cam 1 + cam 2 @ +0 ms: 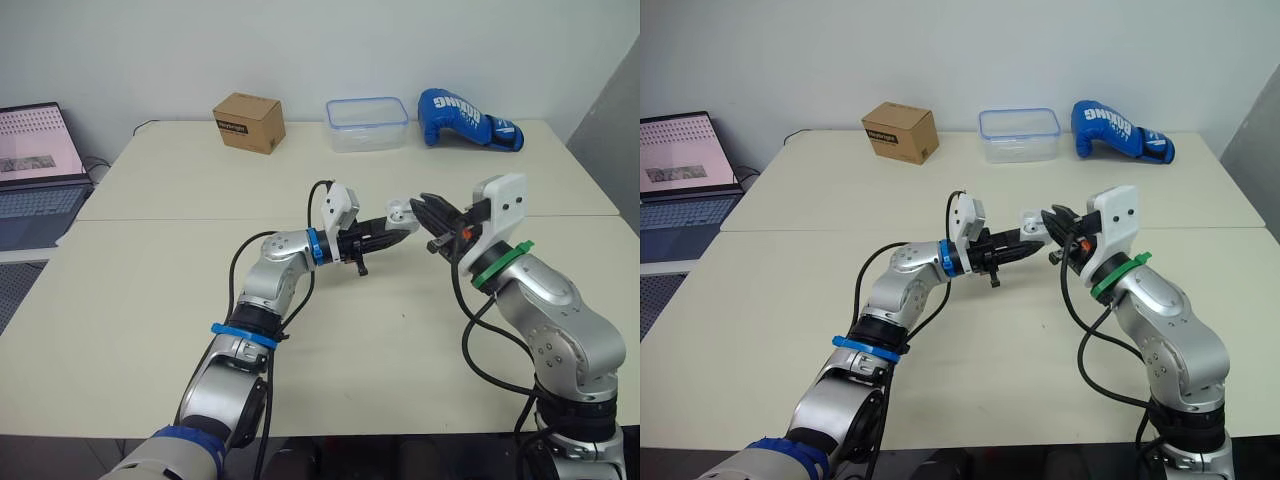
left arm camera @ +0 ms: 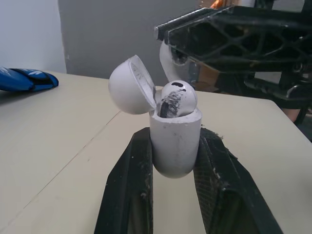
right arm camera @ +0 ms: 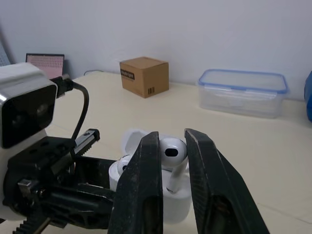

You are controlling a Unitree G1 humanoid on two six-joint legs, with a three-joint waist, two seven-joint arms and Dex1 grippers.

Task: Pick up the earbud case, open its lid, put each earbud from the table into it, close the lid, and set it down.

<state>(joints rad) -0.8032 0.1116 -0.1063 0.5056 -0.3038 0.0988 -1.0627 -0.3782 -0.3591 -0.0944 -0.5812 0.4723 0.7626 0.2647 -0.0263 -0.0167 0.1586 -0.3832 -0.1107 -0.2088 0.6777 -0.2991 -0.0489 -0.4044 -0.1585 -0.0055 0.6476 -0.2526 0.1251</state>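
- Left wrist view, left gripper [image 2: 174,157]: fingers narrowly parted and clamped on the lower body of the earbud case [image 2: 175,127], one finger on each side; case upright between the fingertips and raised off the table [image 1: 150,300]
- Lid [image 2: 130,85]: hinged back and open, tilted away to one side of the case's mouth
- Seated earbud [image 2: 176,97]: white, its head rising out of the open top, just above the left fingertips
- Right gripper [image 3: 172,141]: fingers closed to a narrow gap, pinching the second earbud [image 3: 173,154] by its head; tips meeting the left gripper's tips nose to nose
- Second earbud: stem pointing down from the right fingertips to the case's open top; whether it has entered its socket cannot be told
- Cardboard box [image 1: 249,122]: well beyond both grippers, at the table's far edge
- Clear container with blue rim [image 1: 366,123]: far edge, straight beyond the meeting fingertips
- Blue boxing glove [image 1: 468,118]: far edge, beyond the right gripper
- Laptop [image 1: 35,170]: open, well off to the left arm's outer side
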